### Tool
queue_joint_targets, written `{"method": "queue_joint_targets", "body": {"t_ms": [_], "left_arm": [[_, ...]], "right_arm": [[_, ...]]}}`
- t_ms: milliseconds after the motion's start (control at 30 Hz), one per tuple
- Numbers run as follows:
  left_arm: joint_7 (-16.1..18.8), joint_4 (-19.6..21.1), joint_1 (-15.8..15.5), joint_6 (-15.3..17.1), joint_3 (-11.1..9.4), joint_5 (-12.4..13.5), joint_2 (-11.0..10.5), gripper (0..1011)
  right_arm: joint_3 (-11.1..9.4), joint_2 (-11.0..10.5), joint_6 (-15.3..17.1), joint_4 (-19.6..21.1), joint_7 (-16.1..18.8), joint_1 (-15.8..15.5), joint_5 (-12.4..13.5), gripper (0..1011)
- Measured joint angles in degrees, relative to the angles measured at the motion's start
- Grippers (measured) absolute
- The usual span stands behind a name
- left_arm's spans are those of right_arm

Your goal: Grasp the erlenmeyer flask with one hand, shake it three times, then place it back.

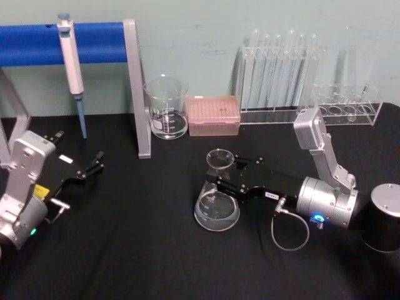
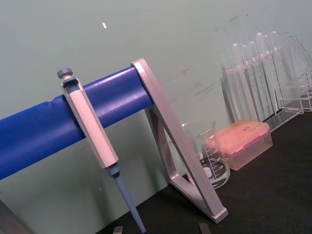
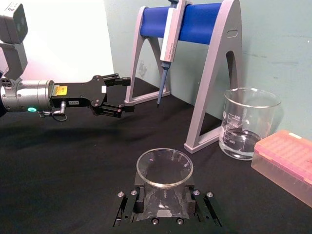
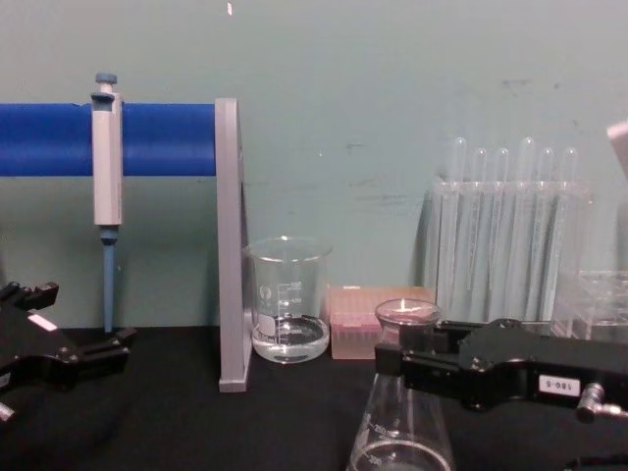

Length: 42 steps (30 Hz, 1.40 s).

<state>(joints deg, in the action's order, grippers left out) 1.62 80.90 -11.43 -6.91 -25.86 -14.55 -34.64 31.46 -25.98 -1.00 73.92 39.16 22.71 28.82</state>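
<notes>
The erlenmeyer flask [image 1: 217,209] stands near the middle of the black table, its wide base down and its neck up. My right gripper [image 1: 215,178] reaches in from the right and is shut on the flask's neck just under the rim. In the right wrist view the flask [image 3: 165,170] shows from above with a black jaw pressed against each side of the neck. In the chest view the right gripper [image 4: 410,361] clamps the flask [image 4: 400,437] below its rim. My left gripper [image 1: 94,164] hovers open at the left, well away from the flask, and holds nothing.
A glass beaker [image 1: 167,107] with some liquid and a pink tip box [image 1: 214,115] stand behind the flask. A pipette [image 1: 74,69] hangs on the blue-barred stand [image 1: 139,87] at back left. Test tubes in a rack [image 1: 275,75] stand at back right. A black cylinder [image 1: 382,217] sits at the right edge.
</notes>
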Motion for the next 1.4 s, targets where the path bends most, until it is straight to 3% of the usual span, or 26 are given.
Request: {"method": "queue_joint_targets", "body": {"t_ms": [167, 267, 400, 800, 1400], "left_arm": [[0.0, 0.0, 0.0, 0.0, 0.0, 0.0, 0.0, 1001], [0.0, 0.0, 0.0, 0.0, 0.0, 0.0, 0.0, 1001], [0.0, 0.0, 0.0, 0.0, 0.0, 0.0, 0.0, 1001], [0.0, 0.0, 0.0, 0.0, 0.0, 0.0, 0.0, 1001], [0.0, 0.0, 0.0, 0.0, 0.0, 0.0, 0.0, 1001]], "right_arm": [[0.0, 0.0, 0.0, 0.0, 0.0, 0.0, 0.0, 449], [0.0, 0.0, 0.2, 0.0, 0.0, -0.1, -0.2, 504], [0.0, 0.0, 0.2, 0.0, -0.1, -0.1, -0.2, 669], [0.0, 0.0, 0.1, 0.0, -0.1, 0.0, -0.1, 1000], [0.0, -0.2, 0.2, 0.2, -0.1, 0.0, 0.0, 1000]]}}
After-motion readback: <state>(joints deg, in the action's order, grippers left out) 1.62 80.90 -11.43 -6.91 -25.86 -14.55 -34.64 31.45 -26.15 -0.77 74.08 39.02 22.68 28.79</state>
